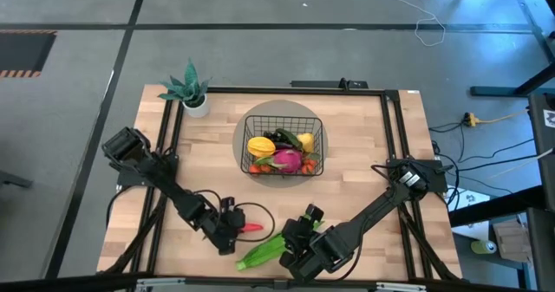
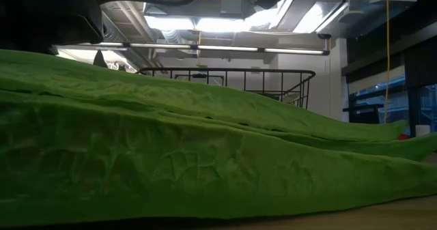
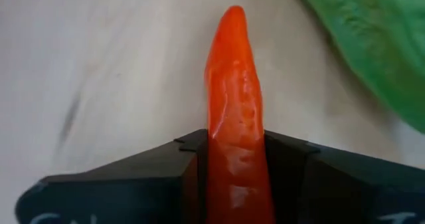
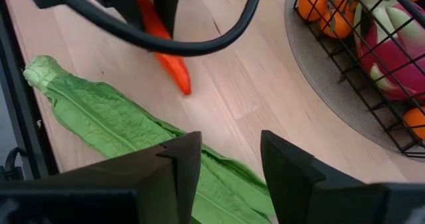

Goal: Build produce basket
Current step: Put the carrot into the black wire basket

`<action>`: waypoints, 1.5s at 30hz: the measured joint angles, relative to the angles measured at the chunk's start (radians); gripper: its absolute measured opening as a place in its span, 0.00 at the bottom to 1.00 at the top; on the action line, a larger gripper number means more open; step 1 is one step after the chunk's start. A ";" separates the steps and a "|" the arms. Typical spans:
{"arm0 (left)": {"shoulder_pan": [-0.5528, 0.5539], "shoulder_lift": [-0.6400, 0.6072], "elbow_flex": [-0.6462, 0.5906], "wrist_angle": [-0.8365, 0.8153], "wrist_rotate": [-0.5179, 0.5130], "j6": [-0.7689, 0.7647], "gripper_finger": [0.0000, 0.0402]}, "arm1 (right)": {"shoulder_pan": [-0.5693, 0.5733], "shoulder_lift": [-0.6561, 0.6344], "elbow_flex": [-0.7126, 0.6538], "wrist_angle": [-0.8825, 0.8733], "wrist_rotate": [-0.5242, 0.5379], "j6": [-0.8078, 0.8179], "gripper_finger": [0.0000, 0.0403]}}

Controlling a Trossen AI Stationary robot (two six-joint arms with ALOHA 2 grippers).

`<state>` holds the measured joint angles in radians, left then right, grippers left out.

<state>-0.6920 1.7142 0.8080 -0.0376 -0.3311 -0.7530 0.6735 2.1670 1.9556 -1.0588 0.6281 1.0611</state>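
We are closing the left gripper [image 1: 240, 229] fingers on the red pepper [image 3: 236, 117]; right gripper [image 4: 229, 161] fingers are gaping empty over the leafy bundle [image 1: 264, 252]; the basket [image 1: 283, 145] is mostly filled.

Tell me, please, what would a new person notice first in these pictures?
The eye goes first to the black wire basket at the middle of the table, already full of bright toy produce. Nearer the front edge, the left tool has its fingers on either side of a red pepper. Beside it lies a long green leafy bundle, with the right tool open just above it.
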 joint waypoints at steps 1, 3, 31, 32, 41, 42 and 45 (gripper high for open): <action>0.000 0.000 0.008 -0.002 0.007 0.000 0.20 | 0.000 0.000 0.000 0.000 0.000 0.000 0.36; -0.001 0.002 0.028 -0.013 0.006 0.001 0.20 | 0.000 0.000 0.000 0.000 0.000 0.000 0.36; 0.349 -0.040 0.882 -1.028 -0.402 0.649 0.20 | 0.076 0.000 0.000 0.000 -0.003 0.004 0.36; 0.392 -0.040 0.908 -1.028 -0.382 0.686 0.20 | 0.085 0.000 0.000 0.000 -0.002 0.005 0.36; 0.829 -0.039 0.992 -0.954 0.271 0.897 0.20 | 0.136 0.000 0.000 -0.001 -0.001 0.005 0.36; 0.862 -0.036 0.992 -0.954 0.335 0.901 0.20 | 0.138 0.000 0.000 0.000 -0.001 0.005 0.36; 0.923 -0.024 0.980 -0.944 0.399 0.912 0.20 | 0.142 0.000 0.000 0.000 0.007 0.008 0.36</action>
<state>0.2313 1.6903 1.7879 -0.9814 0.0677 0.1589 0.8158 2.1670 1.9556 -1.0592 0.6355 1.0691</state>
